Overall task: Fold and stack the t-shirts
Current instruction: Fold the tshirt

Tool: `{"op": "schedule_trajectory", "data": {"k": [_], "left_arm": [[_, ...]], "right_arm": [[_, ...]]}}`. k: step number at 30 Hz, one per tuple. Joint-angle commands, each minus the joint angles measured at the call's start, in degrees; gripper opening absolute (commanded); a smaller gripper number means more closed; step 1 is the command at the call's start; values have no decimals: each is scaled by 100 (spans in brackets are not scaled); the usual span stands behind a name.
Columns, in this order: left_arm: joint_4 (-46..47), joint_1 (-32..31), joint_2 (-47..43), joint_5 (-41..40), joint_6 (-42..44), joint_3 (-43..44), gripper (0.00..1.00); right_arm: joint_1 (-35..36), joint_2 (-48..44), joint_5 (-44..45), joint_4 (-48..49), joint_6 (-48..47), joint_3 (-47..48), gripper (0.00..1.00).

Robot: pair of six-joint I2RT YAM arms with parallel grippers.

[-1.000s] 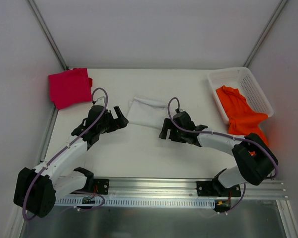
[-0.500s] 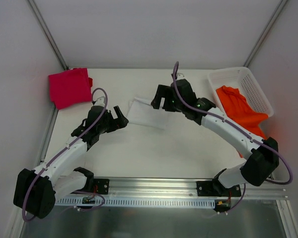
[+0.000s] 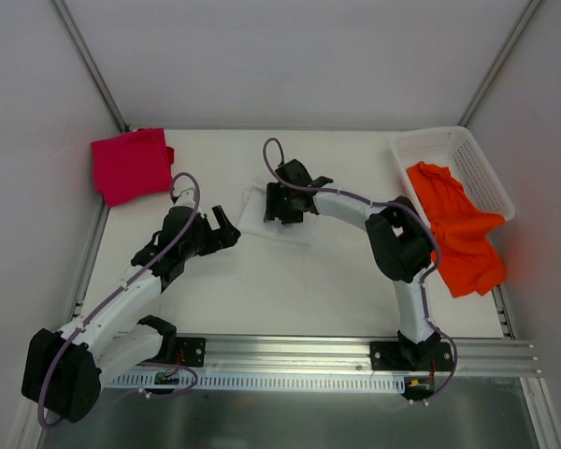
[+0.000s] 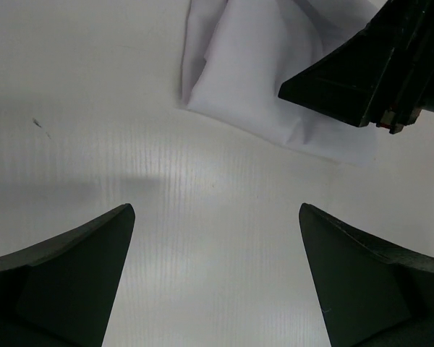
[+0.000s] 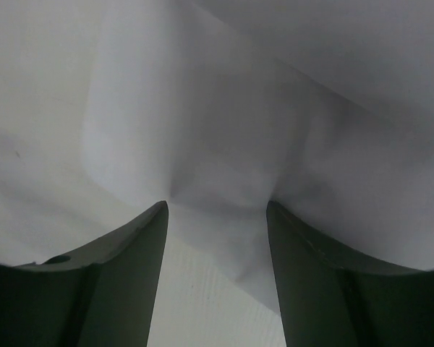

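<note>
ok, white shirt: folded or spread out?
Folded. The white t-shirt lies as a compact rectangle with overlapping layers; the right gripper sits on it.

A plain pink-red t-shirt point(image 3: 131, 165) is seen at the far left corner of the white table point(image 3: 262, 281), and a plain white t-shirt point(image 3: 254, 213) near the middle. At the far right corner, a bright orange t-shirt point(image 3: 458, 229) is seen with a white basket point(image 3: 484, 176) patterned with small holes.

Bright, even light; soft, blurry wrist close-ups.

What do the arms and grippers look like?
The left arm and right arm match: white links, bulky black joints, a thin purple cable looping along each. The left gripper and right gripper are black, each with two broad tapered fingers.
</note>
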Motion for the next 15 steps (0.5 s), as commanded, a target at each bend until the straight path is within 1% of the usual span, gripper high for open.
{"op": "schedule_trajectory", "data": {"k": [1, 4, 11, 15], "left_arm": [[22, -53, -84, -164, 79, -109, 99], [22, -44, 12, -182, 79, -118, 99], [40, -53, 381, -208, 106, -48, 99], [101, -44, 557, -226, 97, -30, 99]], "right_arm": [[-161, 48, -275, 161, 71, 377, 60], [-293, 189, -416, 187, 89, 413, 60], [-583, 119, -697, 170, 36, 544, 61], [-838, 180, -1048, 109, -17, 895, 63]]}}
